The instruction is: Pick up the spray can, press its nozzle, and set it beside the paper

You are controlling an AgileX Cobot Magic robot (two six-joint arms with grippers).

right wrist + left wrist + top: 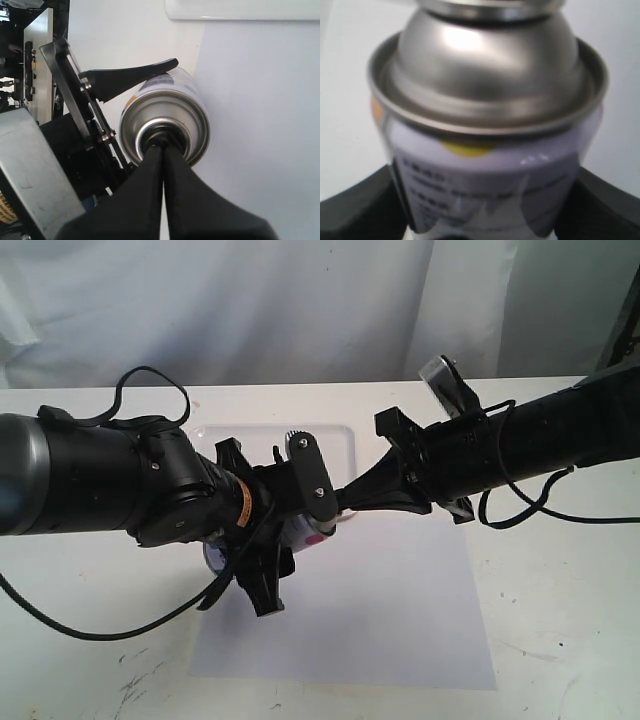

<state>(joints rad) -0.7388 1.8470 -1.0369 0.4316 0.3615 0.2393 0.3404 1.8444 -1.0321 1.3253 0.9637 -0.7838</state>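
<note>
The spray can (pixel 303 532) lies sideways in the air over the paper (pixel 400 610), with my left gripper (pixel 288 530) shut around its white body. Up close, the silver shoulder (pixel 485 65) and printed body (pixel 490 165) sit between black fingers (pixel 360 210). My right gripper (pixel 163 142) is shut, and its joined tips rest on the middle of the can's top (pixel 165 120), where they cover most of the black nozzle. In the exterior view the right gripper (pixel 340 502) meets the can from the right.
A white rimmed tray (pixel 345 440) sits on the table just behind the paper and also shows in the right wrist view (pixel 240 10). Black cables hang from both arms (pixel 520 505). The table's front left has dark scuffs (pixel 135 680).
</note>
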